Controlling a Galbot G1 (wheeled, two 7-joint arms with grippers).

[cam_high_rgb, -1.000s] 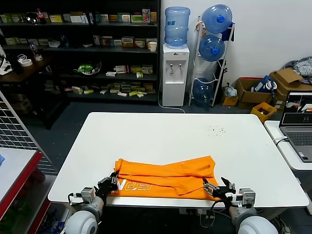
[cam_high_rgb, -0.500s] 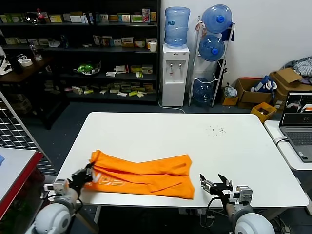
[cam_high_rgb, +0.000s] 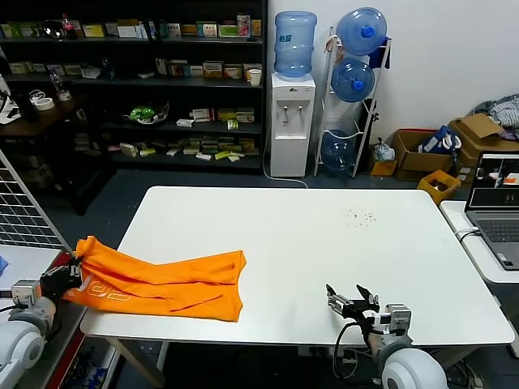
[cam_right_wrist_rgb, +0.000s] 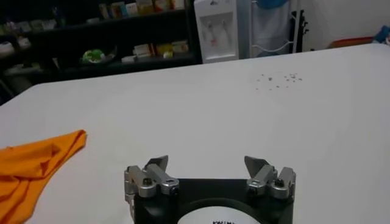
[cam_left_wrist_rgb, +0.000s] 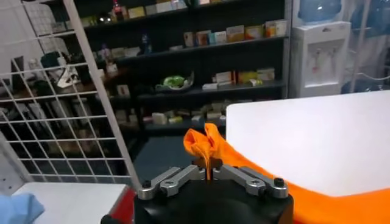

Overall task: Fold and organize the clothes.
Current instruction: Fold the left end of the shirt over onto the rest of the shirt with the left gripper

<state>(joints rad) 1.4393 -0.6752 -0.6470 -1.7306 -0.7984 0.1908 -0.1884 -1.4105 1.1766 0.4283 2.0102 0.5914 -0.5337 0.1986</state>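
Observation:
The orange T-shirt (cam_high_rgb: 166,284) lies folded in a long band across the white table's (cam_high_rgb: 324,235) front left corner, white lettering facing up near its left end, which hangs past the table edge. My left gripper (cam_high_rgb: 71,272) is shut on that left end, off the table's left side; the left wrist view shows the jaws pinching a bunch of the orange fabric (cam_left_wrist_rgb: 207,143). My right gripper (cam_high_rgb: 347,299) is open and empty above the table's front edge, right of centre. In the right wrist view (cam_right_wrist_rgb: 207,164) the shirt's end (cam_right_wrist_rgb: 36,161) lies well apart from it.
A white wire rack (cam_high_rgb: 24,219) and a red-edged side table (cam_high_rgb: 32,275) stand left of the table, close to my left gripper. A laptop (cam_high_rgb: 499,211) sits on a stand at the right. Shelves, a water dispenser (cam_high_rgb: 290,113) and boxes stand behind.
My left gripper has pulled the shirt leftward across the table, past its left edge. My right gripper has let go of the shirt's right end and stays near the front edge, open.

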